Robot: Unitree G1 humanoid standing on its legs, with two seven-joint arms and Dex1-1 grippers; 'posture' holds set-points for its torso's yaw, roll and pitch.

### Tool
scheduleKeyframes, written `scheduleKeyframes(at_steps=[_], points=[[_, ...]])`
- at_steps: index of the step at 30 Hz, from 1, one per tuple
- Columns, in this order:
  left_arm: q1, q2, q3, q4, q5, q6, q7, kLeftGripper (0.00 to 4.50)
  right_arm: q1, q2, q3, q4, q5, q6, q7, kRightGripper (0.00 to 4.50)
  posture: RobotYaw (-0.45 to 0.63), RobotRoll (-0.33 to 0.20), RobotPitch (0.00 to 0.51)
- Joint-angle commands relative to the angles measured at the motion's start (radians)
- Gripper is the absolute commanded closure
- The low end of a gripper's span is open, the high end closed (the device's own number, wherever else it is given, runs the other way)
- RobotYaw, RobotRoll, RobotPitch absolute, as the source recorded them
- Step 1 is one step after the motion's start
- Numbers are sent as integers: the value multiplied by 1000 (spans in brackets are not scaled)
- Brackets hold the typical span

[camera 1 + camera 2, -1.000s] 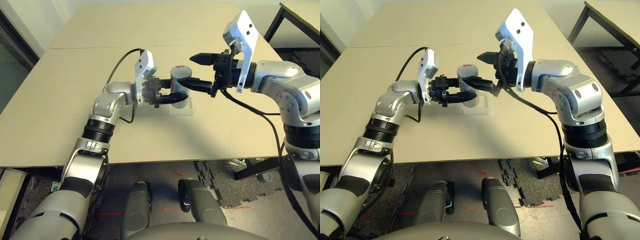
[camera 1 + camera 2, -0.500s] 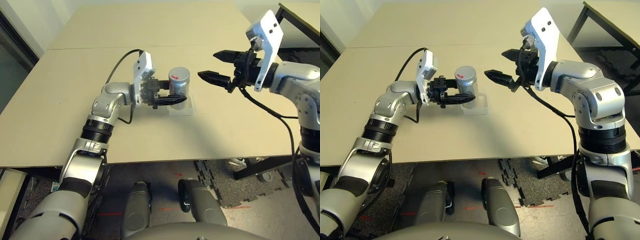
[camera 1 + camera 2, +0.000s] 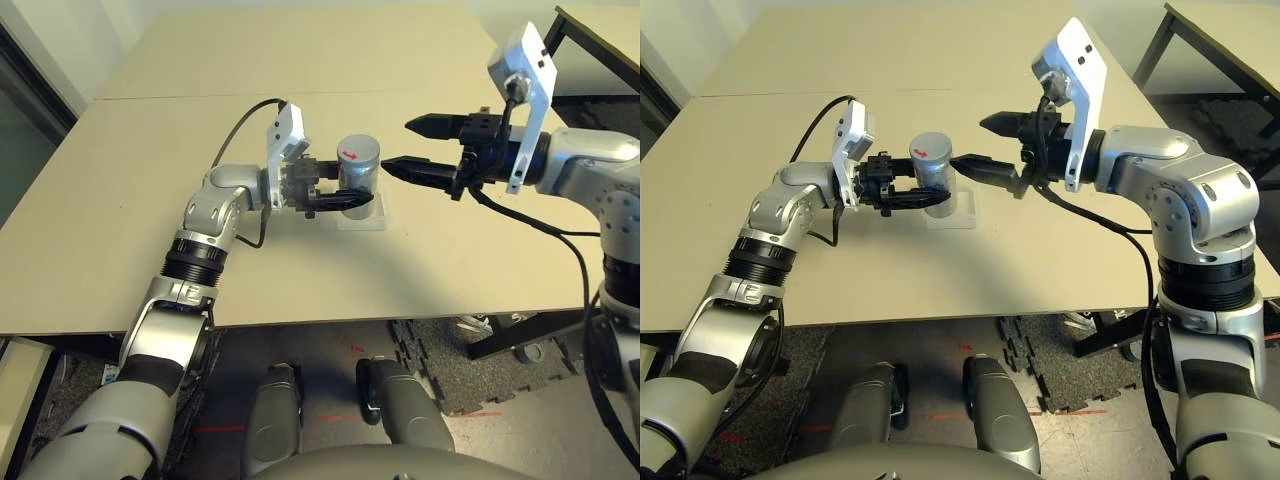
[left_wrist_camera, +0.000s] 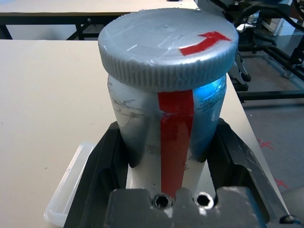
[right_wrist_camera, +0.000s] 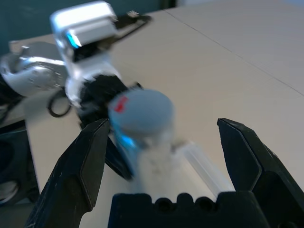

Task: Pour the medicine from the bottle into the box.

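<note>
Tabletop (image 3: 235,260) around the bottle (image 3: 358,170), box (image 3: 374,222)

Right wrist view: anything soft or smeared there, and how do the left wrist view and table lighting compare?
Right wrist: bottle and clear box blurred; left wrist: bottle crisp, blue-tinged glare on its side; left eye: soft shadow on the table near the box.

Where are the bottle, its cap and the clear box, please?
Bottle (image 4: 175,137): left wrist view, on the red stripe of its side.
Cap (image 3: 358,147): left eye view, on its flat top.
Box (image 3: 953,223): right eye view, on its near edge.
</note>
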Motion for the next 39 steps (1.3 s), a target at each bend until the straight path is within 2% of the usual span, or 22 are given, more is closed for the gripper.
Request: scheduleKeyframes(at_steps=[1, 17, 20, 24, 33, 39], points=[[-8, -5, -14, 11, 14, -9, -11, 1970, -35, 24, 41, 20, -4, -21, 9, 0, -198, 0, 112], [-3, -10, -9, -10, 13, 3, -2, 1970, -74, 70, 135, 122, -81, -121, 63, 0, -172, 0, 114], [-3, -10, -9, -10, 13, 4, -2, 1971, -77, 73, 138, 126, -89, -128, 69, 614, -173, 0, 114], [-3, -10, -10, -9, 14, 4, -3, 1973, -79, 73, 139, 125, -90, -127, 74, 1947, -176, 0, 114], [-4, -12, -17, 9, 27, -4, -3, 1979, -81, 70, 135, 116, -86, -116, 79, 1945, -183, 0, 111], [22, -6, -39, 7, 51, -12, -7, 1983, -197, 95, 55, 180, -55, -93, 48, 1945, -187, 0, 111]])
